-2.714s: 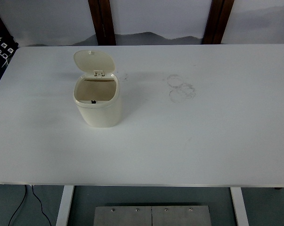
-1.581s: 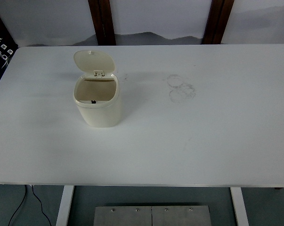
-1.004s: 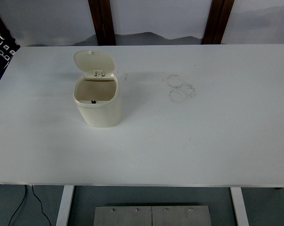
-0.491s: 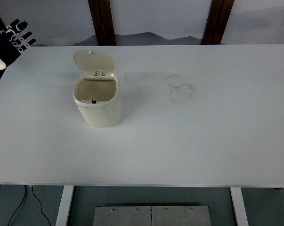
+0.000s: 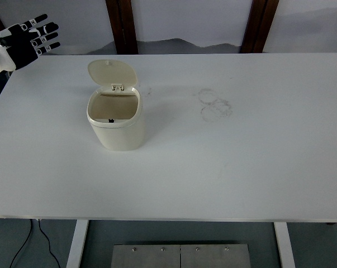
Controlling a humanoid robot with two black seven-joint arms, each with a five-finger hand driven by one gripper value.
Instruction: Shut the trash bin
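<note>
One robot hand (image 5: 24, 38) shows, the left, at the far left corner of the picture; its black fingers (image 5: 44, 36) are spread wide and point right, holding nothing; it hangs over the far left edge of the surface (image 5: 241, 162), well apart from the bin (image 5: 116, 117); a white wrist piece sits at the picture's left edge behind the palm.

The bin stands upright on the left half of the surface, nearer the far edge than the near one; it is cream, with rounded corners; its lid (image 5: 112, 72) is up, tilted back on the hinge at the far rim, so the mouth is open and a brownish inner wall shows; a small dark catch sits on the near inner rim.

Right of the bin, toward the far middle of the surface, lie faint grey ring marks (image 5: 216, 104), a few overlapping circles; a smaller smudge lies just right of the lid.

Beyond the far edge run a pale wall and two dark wooden posts (image 5: 122, 26); below the near edge show white legs (image 5: 77, 244), a black cable (image 5: 39, 240) at the left, and a grey metal plate (image 5: 180, 255) with small screws.
</note>
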